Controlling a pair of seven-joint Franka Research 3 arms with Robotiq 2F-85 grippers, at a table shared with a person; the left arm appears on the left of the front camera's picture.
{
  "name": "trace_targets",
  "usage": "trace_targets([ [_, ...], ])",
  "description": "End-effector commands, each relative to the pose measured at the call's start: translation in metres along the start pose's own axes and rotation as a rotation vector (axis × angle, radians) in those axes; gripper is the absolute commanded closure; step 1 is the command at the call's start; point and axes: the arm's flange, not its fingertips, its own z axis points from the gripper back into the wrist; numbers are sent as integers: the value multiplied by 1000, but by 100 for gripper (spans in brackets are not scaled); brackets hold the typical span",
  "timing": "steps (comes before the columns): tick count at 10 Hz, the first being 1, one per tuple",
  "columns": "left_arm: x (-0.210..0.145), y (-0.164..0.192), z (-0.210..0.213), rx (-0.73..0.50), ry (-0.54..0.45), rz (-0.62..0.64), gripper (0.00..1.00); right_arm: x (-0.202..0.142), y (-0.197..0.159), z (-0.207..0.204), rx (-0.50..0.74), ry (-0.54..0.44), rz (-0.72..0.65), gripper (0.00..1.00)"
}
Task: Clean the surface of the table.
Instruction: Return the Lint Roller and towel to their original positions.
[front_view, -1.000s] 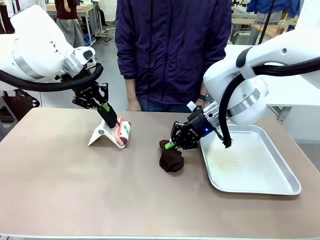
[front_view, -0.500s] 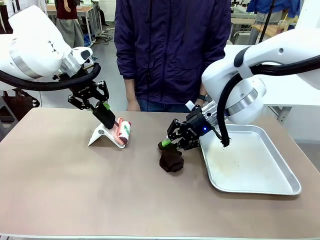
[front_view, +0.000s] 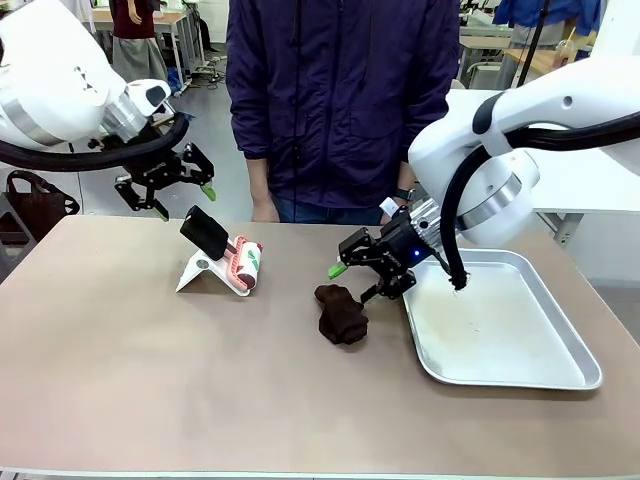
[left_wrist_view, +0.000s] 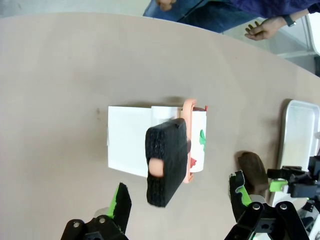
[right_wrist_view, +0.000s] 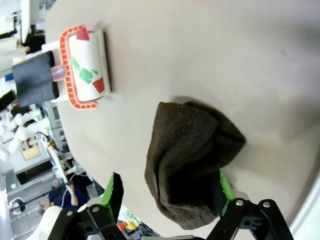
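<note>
The brownish table (front_view: 150, 380) holds a lint roller (front_view: 232, 255) with a black handle, leaning on a white stand (front_view: 198, 273). My left gripper (front_view: 183, 200) hangs open above and to the left of it, touching nothing. From the left wrist, the roller (left_wrist_view: 167, 160) lies ahead of the spread fingers (left_wrist_view: 120, 205). A crumpled dark brown cloth (front_view: 340, 313) lies near the table's middle. My right gripper (front_view: 357, 283) stands open just above the cloth's far side. In the right wrist view the cloth (right_wrist_view: 190, 155) sits between the open green-padded fingers (right_wrist_view: 112, 192), free of them.
A silver tray (front_view: 500, 320) lies on the table's right side, close to the cloth. A person in a dark jacket (front_view: 340, 100) stands at the far edge, hands down. The table's near half is bare.
Both grippers have opened. The left one let go of the roller's handle and rose up and to the left. The right one released the cloth and lifted slightly.
</note>
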Motion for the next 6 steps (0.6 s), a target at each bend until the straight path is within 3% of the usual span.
trace_targets([
  [1,-30,7,30,-7,-31,-17,0,-11,7,24,-98,-31,-5,0],
  [3,-63,17,66,-59,-44,-36,0,-27,6,53,-49,-54,34,0],
  [6,-119,54,104,-246,32,-93,0,-60,-24,99,86,8,34,0],
])
